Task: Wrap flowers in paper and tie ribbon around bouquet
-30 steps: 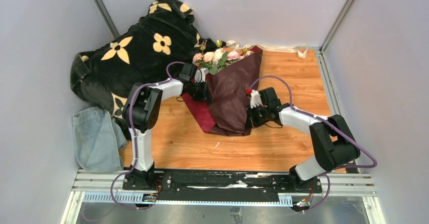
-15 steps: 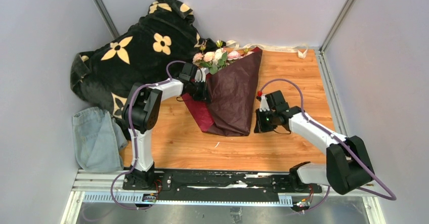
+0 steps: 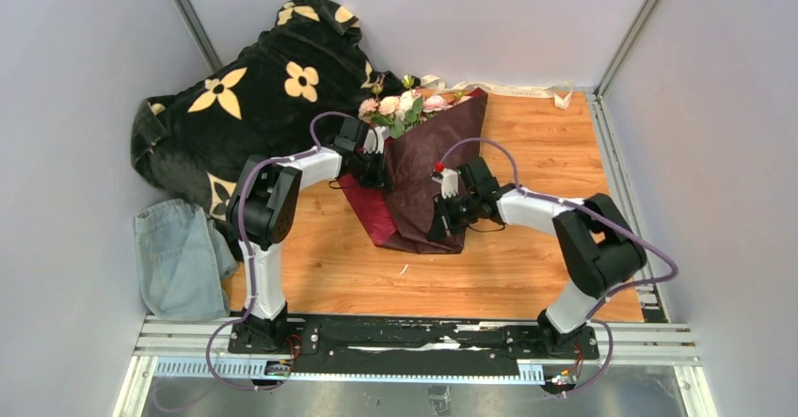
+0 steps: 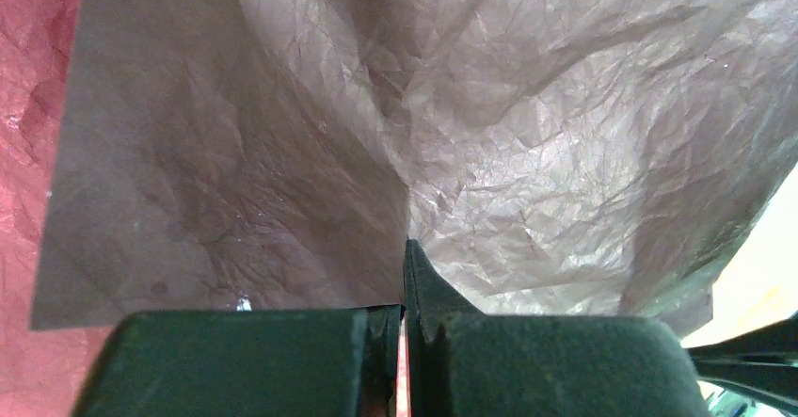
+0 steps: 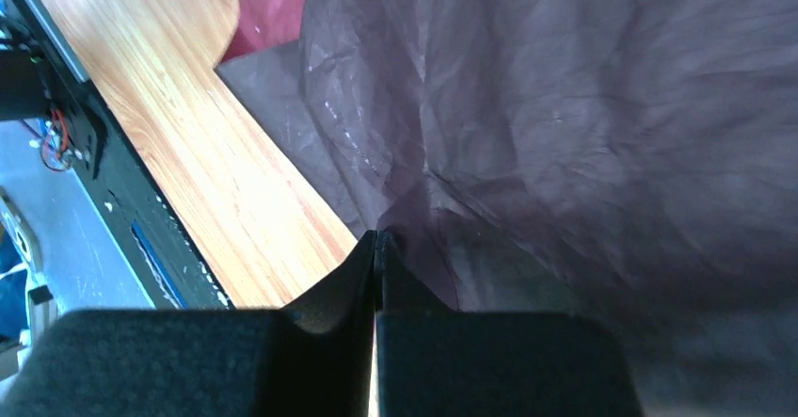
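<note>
- Top view: the paper [image 3: 425, 168] lies folded into a long cone on the worktop [image 3: 550, 158]. The flowers [image 3: 401, 106] poke out of its far end, against the blanket [image 3: 254, 88]. The ribbon [image 3: 513, 88] trails along the far edge, well apart from both arms and untied.
- The left end effector [image 3: 375, 166] sits at the cone's left fold, probably to keep the wrap from springing open. The right end effector [image 3: 440, 219] is over the cone's lower right part, likely pressing the overlap down.
- Left wrist view: the left end effector [image 4: 405, 309] has its jaws pressed together, and a flat flap of paper [image 4: 235, 182] runs right into the gap, so it looks to be pinching the paper.
- Right wrist view: the right end effector [image 5: 376, 246] is pressed together, its tip touching a crease in the paper [image 5: 583, 106]. I cannot tell whether any paper is caught.
- Against the earlier frame: half a second ago the right arm was out over bare worktop beside the cone, and now it is back on it. The left arm, paper and flowers have not moved.
</note>
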{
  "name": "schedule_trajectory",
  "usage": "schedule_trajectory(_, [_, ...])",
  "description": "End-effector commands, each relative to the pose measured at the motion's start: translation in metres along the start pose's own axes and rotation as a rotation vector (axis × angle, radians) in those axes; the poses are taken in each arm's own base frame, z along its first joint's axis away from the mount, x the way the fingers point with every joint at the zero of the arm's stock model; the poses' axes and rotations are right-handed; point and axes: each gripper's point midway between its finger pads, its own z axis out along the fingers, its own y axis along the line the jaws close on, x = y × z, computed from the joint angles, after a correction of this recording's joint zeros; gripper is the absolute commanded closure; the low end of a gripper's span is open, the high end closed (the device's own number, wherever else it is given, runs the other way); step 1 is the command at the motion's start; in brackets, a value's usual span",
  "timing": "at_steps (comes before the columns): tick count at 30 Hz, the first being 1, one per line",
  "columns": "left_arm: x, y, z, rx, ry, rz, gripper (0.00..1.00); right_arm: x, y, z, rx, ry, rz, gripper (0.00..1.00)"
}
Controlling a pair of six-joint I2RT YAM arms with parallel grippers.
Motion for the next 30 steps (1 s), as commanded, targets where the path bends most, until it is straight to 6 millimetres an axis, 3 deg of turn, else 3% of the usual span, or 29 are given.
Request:
schedule_trajectory(1, [0.014,0.013,-0.005,-0.067,0.035,0.020,1.00,0.034,-0.010,0.023,-0.013,0.087,0.023,1.00])
schedule_trajectory(4, [0.019,0.014,-0.009,-0.071,0.042,0.030,1.00,0.063,-0.025,0.025,0.052,0.140,0.087,1.00])
schedule_trajectory(7, [0.028,0.013,-0.015,-0.068,0.056,0.057,1.00,0.093,-0.027,0.019,0.077,0.185,0.140,1.00])
schedule_trajectory(11, [0.032,0.017,-0.020,-0.089,0.063,0.109,1.00,0.125,-0.007,0.009,0.070,0.248,0.147,1.00])
schedule_trajectory(13, [0.028,0.023,-0.020,-0.119,0.052,0.140,1.00,0.123,0.012,-0.001,0.026,0.238,0.114,1.00])
schedule_trajectory(16, [0.022,0.024,-0.020,-0.134,0.041,0.172,1.00,0.088,0.022,-0.023,0.007,0.130,0.077,1.00])
schedule_trajectory(20, [0.023,0.021,-0.019,-0.141,0.041,0.210,1.00,0.013,0.001,-0.051,0.034,-0.076,0.081,0.96])
schedule_trajectory(21, [0.024,0.020,-0.018,-0.143,0.042,0.212,1.00,0.006,-0.004,-0.048,0.018,-0.081,0.087,0.96])
schedule_trajectory(22, [0.025,0.019,-0.016,-0.137,0.046,0.209,1.00,-0.017,0.000,-0.044,-0.047,-0.101,0.061,0.96])
schedule_trajectory(24, [0.027,0.017,-0.015,-0.125,0.052,0.201,1.00,-0.029,-0.009,-0.031,-0.089,-0.070,0.076,0.99])
schedule_trajectory(27, [0.031,0.019,-0.014,-0.130,0.064,0.196,1.00,-0.043,-0.047,-0.010,-0.101,-0.036,0.155,1.00])
schedule_trajectory(30, [0.033,0.021,-0.013,-0.136,0.077,0.203,1.00,-0.071,-0.090,-0.010,-0.060,-0.085,0.236,1.00])
